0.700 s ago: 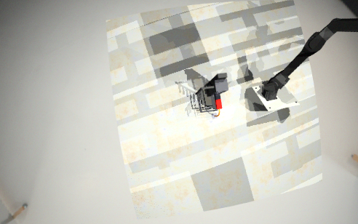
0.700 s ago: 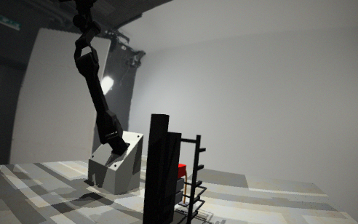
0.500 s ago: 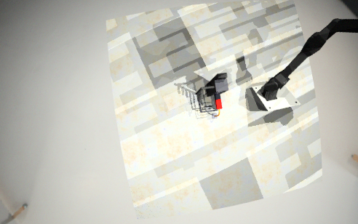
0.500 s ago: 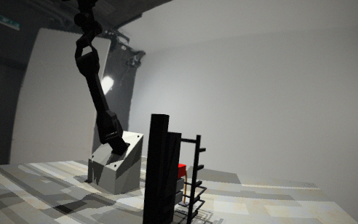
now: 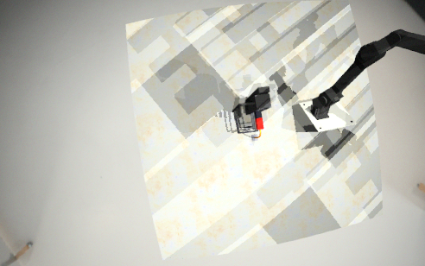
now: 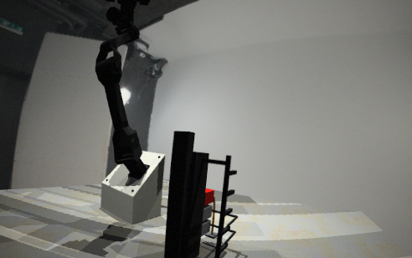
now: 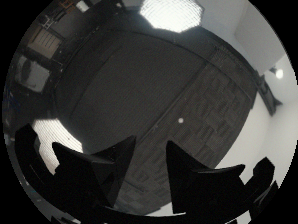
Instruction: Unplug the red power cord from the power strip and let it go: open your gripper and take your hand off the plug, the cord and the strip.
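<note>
Black parallel-jaw gripper (image 7: 140,176) standing partly closed, gripping nothing (fingers pointing at dark ceiling). Red rectangular plug (image 5: 259,123) sitting in black upright power strip (image 6: 186,197).

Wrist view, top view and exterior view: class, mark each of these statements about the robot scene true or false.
1. The red block-shaped plug sits beside a tall black post. True.
2. The gripper clamps the plug. False: the wrist view shows nothing between its fingers.
3. The black jointed arm rises from a white slanted base block. True.
4. In the top view the arm reaches over the plug. False: it stretches away toward the upper right edge.
</note>
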Available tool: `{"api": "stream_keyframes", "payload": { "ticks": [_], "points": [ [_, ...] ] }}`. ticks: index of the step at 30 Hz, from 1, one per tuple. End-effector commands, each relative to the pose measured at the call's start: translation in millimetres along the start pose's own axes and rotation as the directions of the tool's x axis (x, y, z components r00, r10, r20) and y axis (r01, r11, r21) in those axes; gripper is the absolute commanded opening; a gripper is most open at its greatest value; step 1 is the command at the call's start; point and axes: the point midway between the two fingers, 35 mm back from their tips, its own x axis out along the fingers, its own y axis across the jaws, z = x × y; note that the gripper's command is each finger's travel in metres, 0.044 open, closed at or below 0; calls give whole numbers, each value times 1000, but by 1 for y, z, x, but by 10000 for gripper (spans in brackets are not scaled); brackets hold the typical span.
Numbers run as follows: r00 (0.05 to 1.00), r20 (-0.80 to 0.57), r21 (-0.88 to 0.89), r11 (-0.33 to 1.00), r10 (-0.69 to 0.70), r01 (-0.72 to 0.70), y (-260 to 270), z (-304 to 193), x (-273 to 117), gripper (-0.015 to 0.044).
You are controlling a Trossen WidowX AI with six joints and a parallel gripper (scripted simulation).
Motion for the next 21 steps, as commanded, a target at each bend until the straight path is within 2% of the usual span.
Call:
{"api": "stream_keyframes", "payload": {
  "ticks": [1, 10, 16, 21],
  "points": [
    [993, -55, -125, 987, -106, 99, -51, -5, -5, 160],
    [928, -132, -443, 858, -349, 259, -154, 0, -26, 160],
    [815, -146, -696, 644, -560, 318, -238, 19, -59, 160],
    [685, -111, -855, 420, -720, 304, -303, 49, -96, 160]
  ]
}}
